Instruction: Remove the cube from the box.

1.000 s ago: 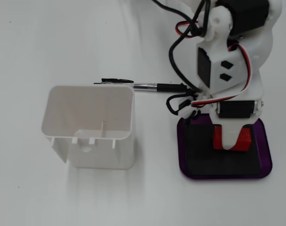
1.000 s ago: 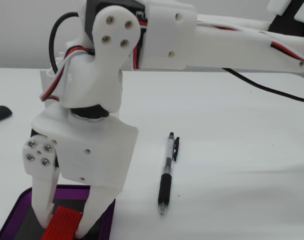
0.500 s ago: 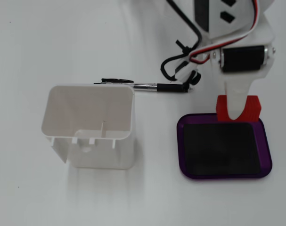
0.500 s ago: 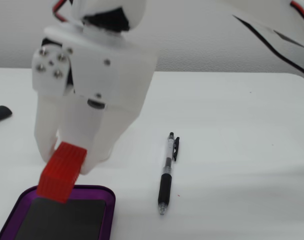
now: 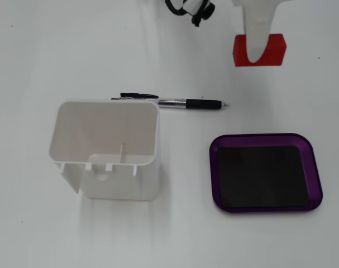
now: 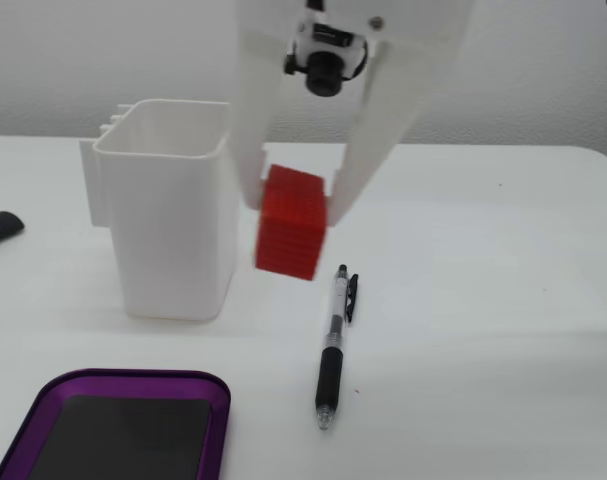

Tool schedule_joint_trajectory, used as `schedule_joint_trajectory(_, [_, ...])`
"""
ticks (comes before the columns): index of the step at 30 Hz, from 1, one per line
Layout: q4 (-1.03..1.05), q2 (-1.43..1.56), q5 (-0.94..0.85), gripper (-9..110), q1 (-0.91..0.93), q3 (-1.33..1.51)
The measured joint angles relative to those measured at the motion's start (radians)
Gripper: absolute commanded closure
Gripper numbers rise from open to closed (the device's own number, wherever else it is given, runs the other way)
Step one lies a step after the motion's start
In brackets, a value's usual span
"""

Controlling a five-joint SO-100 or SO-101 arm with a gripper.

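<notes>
The red cube [image 6: 291, 222] is held clamped between the two white fingers of the gripper [image 6: 293, 200], lifted clear of the table, well apart from the purple box [image 5: 313, 167], whose black floor is bare, near a pen [image 5: 191, 103].

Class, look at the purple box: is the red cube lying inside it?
No: the box shows only its bare black floor, while the cube hangs clamped in the gripper above the table.
</notes>
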Motion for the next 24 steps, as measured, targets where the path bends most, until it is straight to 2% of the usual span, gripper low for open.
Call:
schedule_joint_trajectory(7, [-0.101,0.357,-0.08,102,0.0,0.538])
schedule_joint_trajectory(16, [-0.42,0.732,-0.144,102,0.017,1.213])
schedule_joint_trajectory(24, [-0.655,0.81,-0.147,102,0.135,1.525])
